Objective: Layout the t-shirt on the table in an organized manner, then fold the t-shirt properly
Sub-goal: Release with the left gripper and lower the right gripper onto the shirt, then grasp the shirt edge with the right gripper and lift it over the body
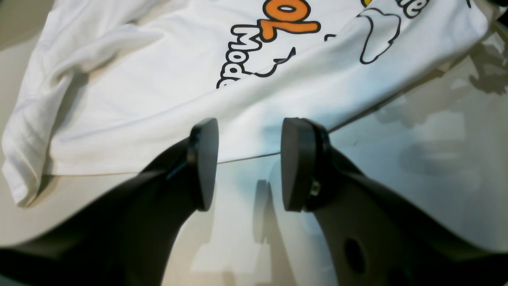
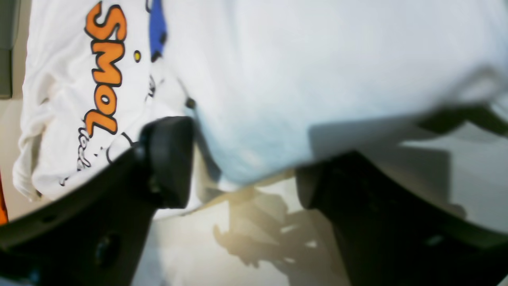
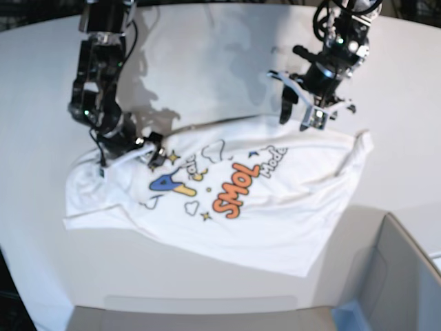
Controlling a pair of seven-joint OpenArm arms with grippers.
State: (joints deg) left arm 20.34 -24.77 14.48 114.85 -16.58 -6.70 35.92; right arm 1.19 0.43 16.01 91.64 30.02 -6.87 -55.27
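Note:
The white t-shirt [image 3: 275, 207] lies print-up and wrinkled on the white table [image 3: 207, 48], with an orange "SMOL" across its middle. My left gripper [image 3: 298, 117] hovers open over the shirt's far edge. In the left wrist view that hem runs between the two pads of the left gripper [image 1: 250, 167], and nothing is pinched. My right gripper [image 3: 148, 153] is low at the shirt's far left edge. In the right wrist view, which is blurred, the t-shirt [image 2: 317, 79] bulges into the gap of the right gripper [image 2: 242, 171], whose jaws still stand apart.
A grey box [image 3: 403, 276] stands at the table's near right corner, close to the shirt's right side. The table's curved far edge runs behind both arms. Bare tabletop [image 1: 416, 167] shows beside the hem in the left wrist view.

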